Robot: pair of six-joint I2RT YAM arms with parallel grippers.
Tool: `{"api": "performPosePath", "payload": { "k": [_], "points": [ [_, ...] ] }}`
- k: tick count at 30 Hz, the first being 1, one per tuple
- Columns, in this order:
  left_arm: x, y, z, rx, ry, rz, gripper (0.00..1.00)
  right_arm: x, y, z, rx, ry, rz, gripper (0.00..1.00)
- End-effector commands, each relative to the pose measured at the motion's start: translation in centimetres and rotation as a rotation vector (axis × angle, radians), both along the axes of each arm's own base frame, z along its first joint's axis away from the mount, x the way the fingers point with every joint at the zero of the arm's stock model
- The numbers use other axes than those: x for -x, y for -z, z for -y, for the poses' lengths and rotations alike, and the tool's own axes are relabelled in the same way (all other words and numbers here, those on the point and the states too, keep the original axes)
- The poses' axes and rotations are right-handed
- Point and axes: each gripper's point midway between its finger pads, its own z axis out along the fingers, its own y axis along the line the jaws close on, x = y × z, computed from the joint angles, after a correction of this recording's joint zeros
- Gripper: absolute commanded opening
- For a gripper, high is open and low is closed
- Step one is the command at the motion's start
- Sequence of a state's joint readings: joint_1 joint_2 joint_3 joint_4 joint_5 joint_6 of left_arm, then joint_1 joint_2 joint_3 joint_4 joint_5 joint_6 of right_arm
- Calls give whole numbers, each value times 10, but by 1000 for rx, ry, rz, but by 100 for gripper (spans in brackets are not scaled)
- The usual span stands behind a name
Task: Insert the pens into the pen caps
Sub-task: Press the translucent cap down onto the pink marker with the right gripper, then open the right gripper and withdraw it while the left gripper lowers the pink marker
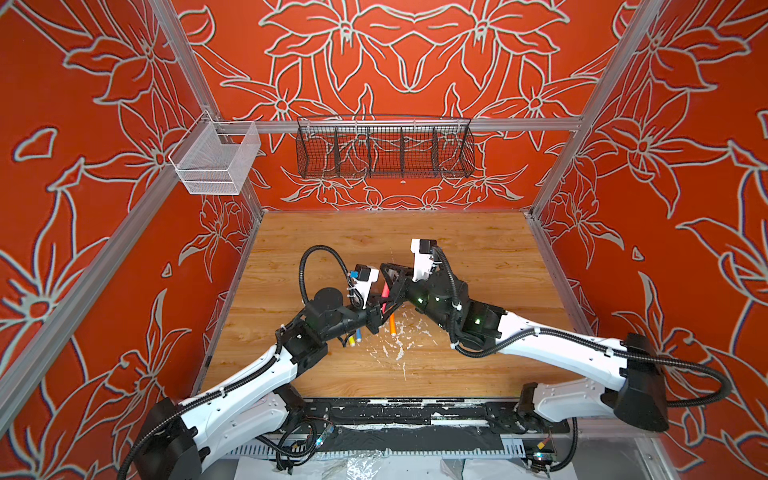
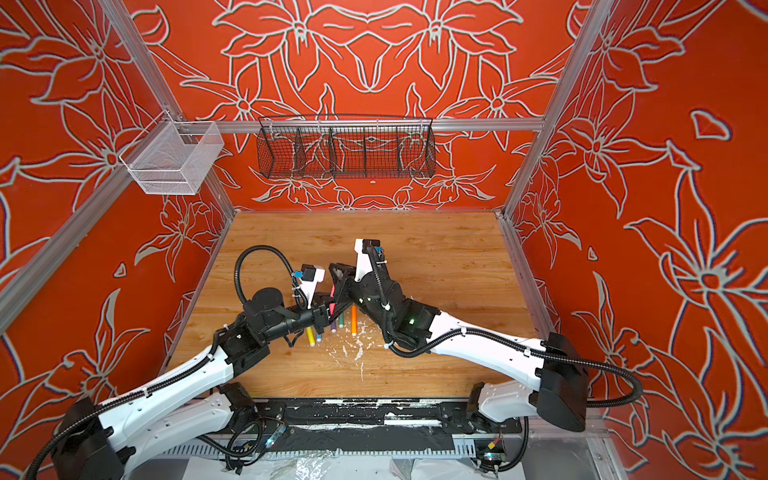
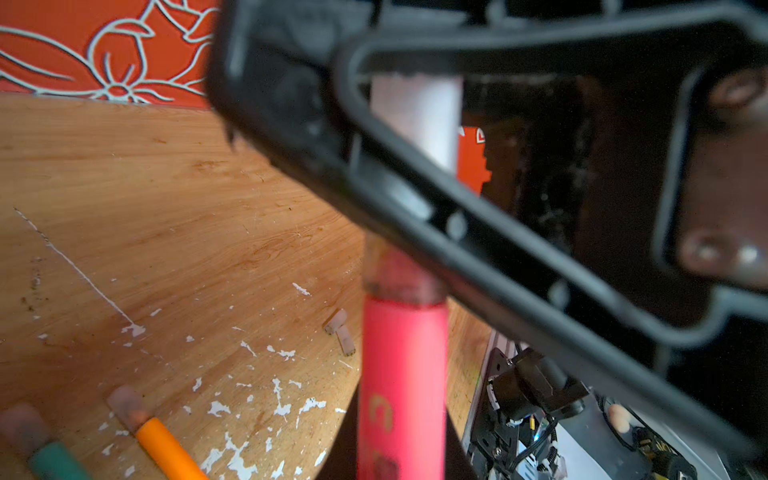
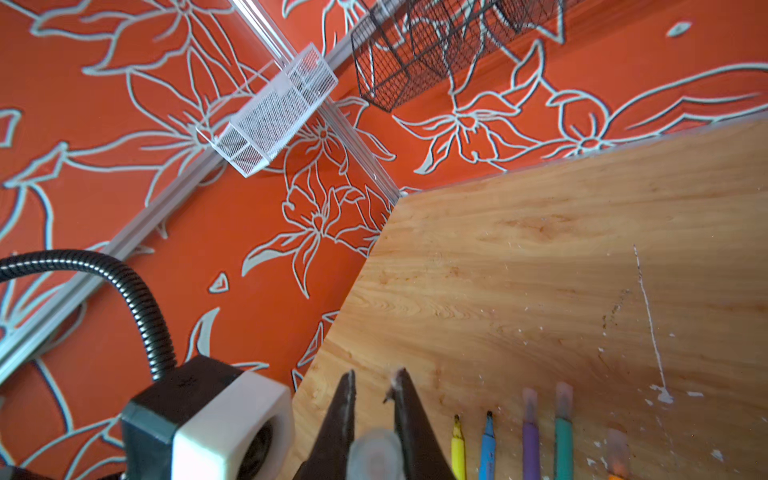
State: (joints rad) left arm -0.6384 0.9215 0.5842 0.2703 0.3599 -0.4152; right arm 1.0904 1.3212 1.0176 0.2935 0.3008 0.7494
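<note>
Left tool [image 1: 375, 318] is clamped on the pink pen [image 1: 385, 294] at frame centre, above the tabletop [image 1: 457, 257]. Right tool [image 4: 376, 376] pinches the clear cap [image 4: 374, 453] at the pen's far end. Yellow pen [image 2: 310, 336], blue pen [image 2: 318, 333], purple pen [image 2: 333, 328], teal pen [image 2: 341, 320] and orange pen [image 2: 353, 322] lie in a row just below the tools.

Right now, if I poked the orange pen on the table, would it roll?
Probably: the orange pen looks round and lies flat on the wooden table, so a sideways poke would likely roll it. It looks thin and straight, so probably stiff and light.
</note>
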Motion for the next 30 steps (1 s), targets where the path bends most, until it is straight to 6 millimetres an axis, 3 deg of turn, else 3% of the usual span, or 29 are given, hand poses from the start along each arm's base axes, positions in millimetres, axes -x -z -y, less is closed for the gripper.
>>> {"api": "performPosePath", "payload": {
  "k": [1,10,14,16,18,22,25,30],
  "points": [
    [-57,-67,-42,115,-293,97,0,117,72,-64,119,-464,-155,0],
    [-62,-114,-70,204,-297,139,0,149,70,-64,31,-553,-104,0],
    [-61,-119,-75,178,-312,152,0,159,60,-67,0,-600,-84,0],
    [-60,-114,-78,165,-324,152,0,153,56,-61,22,-564,-85,0],
    [-60,-102,-79,132,-338,125,0,141,51,-48,76,-495,-87,2],
    [-56,-56,-87,-23,-451,12,0,104,34,-1,187,-311,-90,31],
    [-39,-24,-84,-130,-503,-38,0,75,29,43,248,-185,-100,44],
    [-17,30,-81,-222,-559,-191,0,43,34,117,308,16,-106,52]
  ]
}}
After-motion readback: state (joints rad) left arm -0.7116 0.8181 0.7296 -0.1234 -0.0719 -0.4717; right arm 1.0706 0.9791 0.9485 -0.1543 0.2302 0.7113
